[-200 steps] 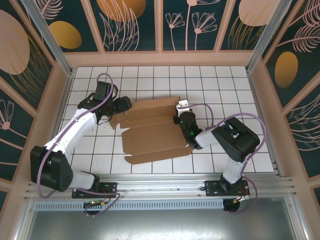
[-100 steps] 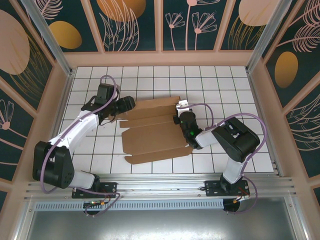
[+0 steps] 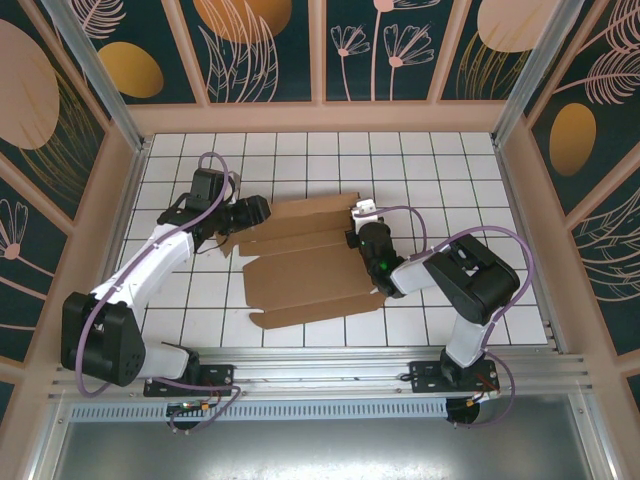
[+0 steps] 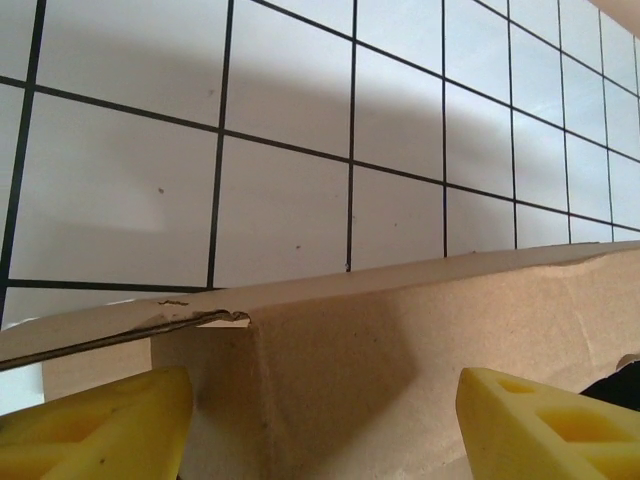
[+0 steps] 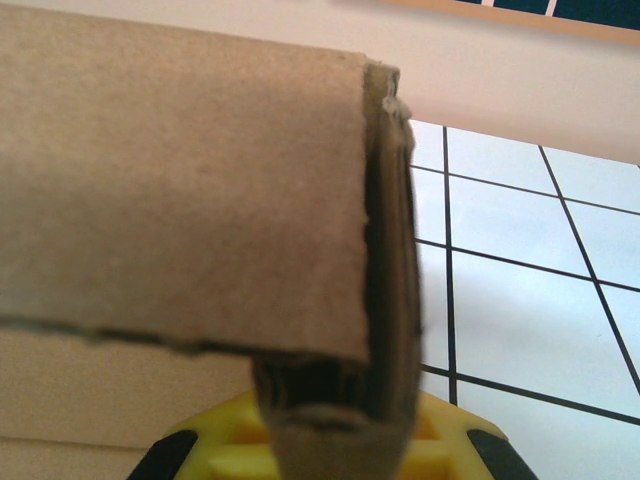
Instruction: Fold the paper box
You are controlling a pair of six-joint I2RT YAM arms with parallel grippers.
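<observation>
While the box (image 3: 310,270) is pinched by the closed right fingers (image 5: 220,460), its side flap (image 4: 400,380) is framed between the spread left fingers (image 4: 100,425) and should be gripped next.

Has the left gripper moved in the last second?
Yes: the left gripper shifted slightly right across the tile grid, toward the paper box.

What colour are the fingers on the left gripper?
The fingers are bright yellow, clearest in the left wrist view.

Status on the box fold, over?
Left gripper open at paper box left end. Right gripper shut on its right edge. Box not yet formed, nothing blocking.
</observation>
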